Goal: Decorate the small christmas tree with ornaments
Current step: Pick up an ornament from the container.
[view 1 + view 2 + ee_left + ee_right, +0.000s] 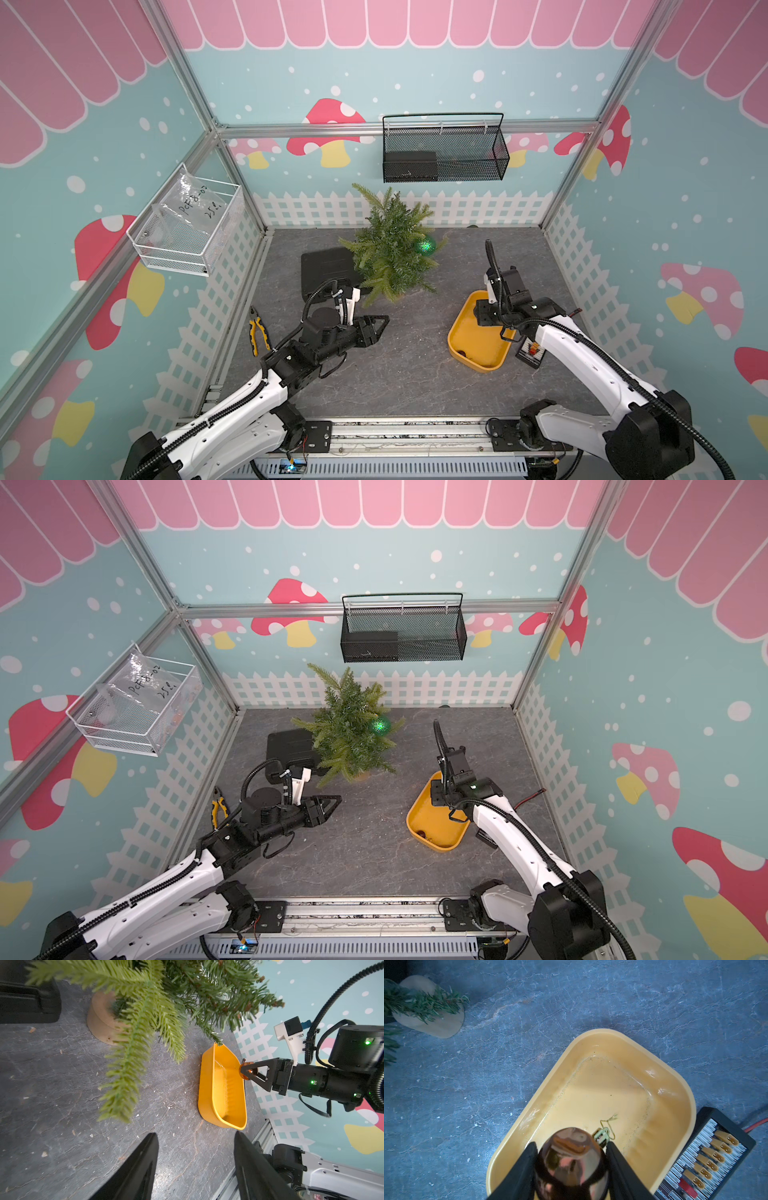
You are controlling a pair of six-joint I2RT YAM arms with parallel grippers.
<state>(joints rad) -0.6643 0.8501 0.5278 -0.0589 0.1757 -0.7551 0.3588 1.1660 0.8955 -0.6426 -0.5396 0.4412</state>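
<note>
Amber bauble (571, 1167) clenched in my right pincer (572, 1144), just above the yellow tub (675, 1084).
Small christmas tree (392, 249) stands well apart, wearing a green bauble (425, 246); left pincer (195, 1133) gapes empty. Glossy shell may slip from my grip.

In both top views the wrist of the right arm (582, 355) is covering the right gripper (571, 1144) and the amber-copper bauble (571, 1159) that its fingers are pinching. In the right wrist view the bottom edge is cutting off the bauble's lower part and both fingers. A dark speck (462, 354) is lying in the yellow tub (473, 345), at its corner nearest the front edge of the table (415, 374), too small to identify. The small christmas tree (392, 249) is hiding most of its wooden base (360, 776) and part of the black case (322, 266). The right arm is overlapping the connector board (531, 353).
</note>
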